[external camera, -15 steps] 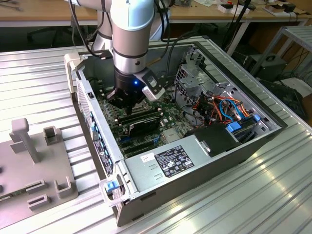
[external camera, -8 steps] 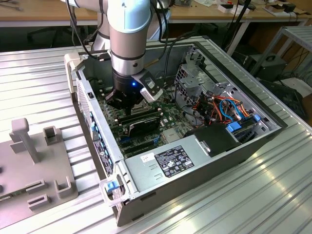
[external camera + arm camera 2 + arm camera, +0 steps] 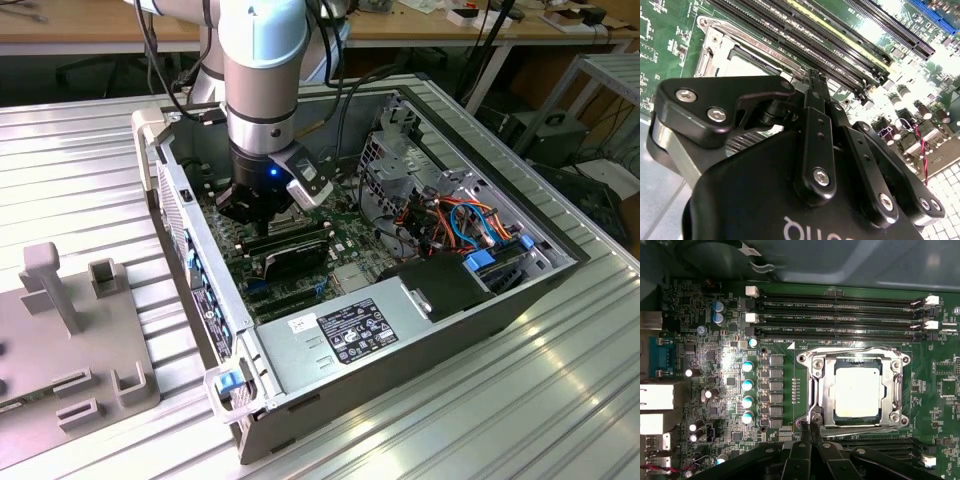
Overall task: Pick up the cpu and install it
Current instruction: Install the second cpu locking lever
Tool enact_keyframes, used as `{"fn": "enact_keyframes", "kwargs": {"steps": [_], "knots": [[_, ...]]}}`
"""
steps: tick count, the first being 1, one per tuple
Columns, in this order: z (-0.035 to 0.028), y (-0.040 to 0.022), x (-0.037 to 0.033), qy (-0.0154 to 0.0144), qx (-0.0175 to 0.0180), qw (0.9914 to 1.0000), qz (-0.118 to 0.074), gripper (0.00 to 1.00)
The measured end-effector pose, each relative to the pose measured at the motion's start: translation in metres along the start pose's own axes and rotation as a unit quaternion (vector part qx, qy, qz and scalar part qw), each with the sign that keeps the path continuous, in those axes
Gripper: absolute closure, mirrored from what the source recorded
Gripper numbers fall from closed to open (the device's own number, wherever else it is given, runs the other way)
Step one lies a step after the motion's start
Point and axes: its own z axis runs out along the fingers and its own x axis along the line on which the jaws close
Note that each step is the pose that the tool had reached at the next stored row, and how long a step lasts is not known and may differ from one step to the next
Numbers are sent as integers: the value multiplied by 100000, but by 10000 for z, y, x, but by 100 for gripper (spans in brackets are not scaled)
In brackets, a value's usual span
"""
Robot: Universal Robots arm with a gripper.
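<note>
Motherboard (image 3: 715,370) inside the open computer case (image 3: 400,340) carries everything — the cpu (image 3: 857,391) sits in its socket (image 3: 812,390), beside the RAM slots (image 3: 840,305); the gripper (image 3: 809,429), fingers pressed together and empty, hovers at the socket's edge.

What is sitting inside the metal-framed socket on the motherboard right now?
In the first wrist view the cpu lies flat inside the socket frame, silver top facing up. The frame covers its edges, and whatever lies beneath the chip is hidden. The gripper sits beside the frame, its fingers together.
</note>
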Motion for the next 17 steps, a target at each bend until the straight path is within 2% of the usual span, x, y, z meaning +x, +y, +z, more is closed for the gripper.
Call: {"fn": "enact_keyframes", "kwargs": {"steps": [8,13,17], "knots": [[51,10,19,-613,-86,99998,3,89],[65,12,27,-866,-100,99996,4,89],[87,13,58,-1324,-108,99991,-16,89]]}}
